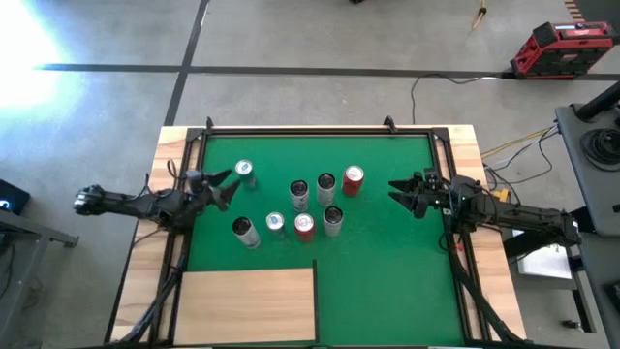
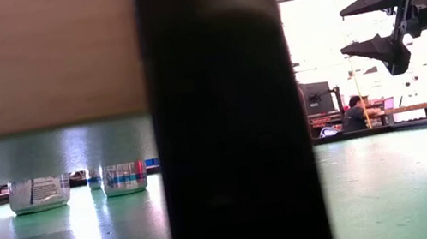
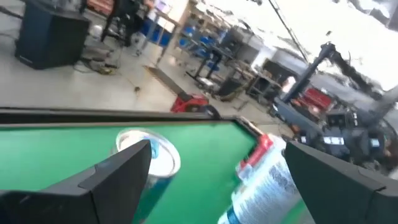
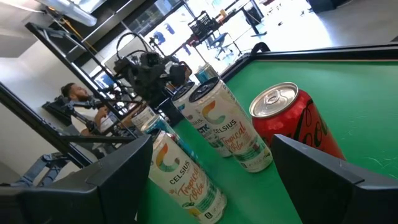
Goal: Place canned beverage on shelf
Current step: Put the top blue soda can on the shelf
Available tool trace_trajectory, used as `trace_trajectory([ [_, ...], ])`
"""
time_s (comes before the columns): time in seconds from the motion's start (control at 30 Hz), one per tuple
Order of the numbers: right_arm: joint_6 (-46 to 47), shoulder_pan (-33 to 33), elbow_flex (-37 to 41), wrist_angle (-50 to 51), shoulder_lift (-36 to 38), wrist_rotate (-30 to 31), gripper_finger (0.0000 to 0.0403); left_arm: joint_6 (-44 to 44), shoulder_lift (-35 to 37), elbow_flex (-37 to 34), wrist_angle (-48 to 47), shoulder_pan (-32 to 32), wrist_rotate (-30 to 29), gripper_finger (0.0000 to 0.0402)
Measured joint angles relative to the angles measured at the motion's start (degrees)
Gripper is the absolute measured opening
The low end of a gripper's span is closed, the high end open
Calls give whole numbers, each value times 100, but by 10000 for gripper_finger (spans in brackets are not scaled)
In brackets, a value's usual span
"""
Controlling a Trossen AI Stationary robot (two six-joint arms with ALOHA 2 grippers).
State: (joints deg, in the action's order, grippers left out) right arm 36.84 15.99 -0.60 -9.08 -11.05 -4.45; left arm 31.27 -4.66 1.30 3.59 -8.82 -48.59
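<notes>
Cans sit bunched mid-mat, eight upright: a teal-topped can [image 1: 244, 172] nearest the left gripper [image 1: 222, 186], a red can [image 1: 354, 179] on the right side of the bunch, silver ones between. Shelf [image 1: 247, 303] lies flat at the near edge, well apart from them. Both the left gripper and the right gripper [image 1: 401, 193] hover with fingers spread, holding nothing. Green mat [image 1: 387, 281] is underneath.

Low view: dark post [image 2: 230, 117] hides most cans [image 2: 39, 193]; shelf [image 2: 34, 61] cropped.
</notes>
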Motion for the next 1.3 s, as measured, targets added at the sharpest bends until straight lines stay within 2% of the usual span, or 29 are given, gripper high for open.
trace_trajectory([
  [0.17, 0, 0, 0, 0, 0, 0, 318, -899, -289, 0, 905, 1, -100, 355],
  [0.3, 0, 0, 0, 2, 2, 0, 318, -646, -670, 8, 1475, 2, -602, 355],
  [0.43, 2, 0, 0, 2, 2, -2, 318, -3, -1207, 374, 1055, 4, -663, 355],
  [0.57, 0, 0, 2, 2, 2, 0, 318, 353, -2132, 1183, 493, 4, -646, 355],
  [0.67, 2, 0, 2, 4, 2, 0, 318, 690, -2857, 2109, -497, 4, -689, 355],
  [0.73, 0, 0, 2, 4, 2, -1, 318, 1214, -3343, 2863, -1603, 7, -731, 355],
  [0.87, 2, 0, 2, 4, 2, 0, 318, 3006, -4327, 4389, -4318, 132, -668, 355],
  [1.0, 2, 0, 2, 4, 2, 0, 318, 4876, -5304, 5707, -6562, 482, 45, 355],
  [1.07, 1, 1, 2, 4, 2, 0, 318, 5310, -5685, 6183, -7083, 730, 667, 355],
  [1.17, 0, 0, 2, 4, 2, 0, 318, 5508, -6109, 6687, -7633, 1166, 1595, 355],
  [1.3, 0, 0, 2, 4, 2, 0, 318, 5363, -6454, 6969, -7797, 1858, 2268, 355],
])
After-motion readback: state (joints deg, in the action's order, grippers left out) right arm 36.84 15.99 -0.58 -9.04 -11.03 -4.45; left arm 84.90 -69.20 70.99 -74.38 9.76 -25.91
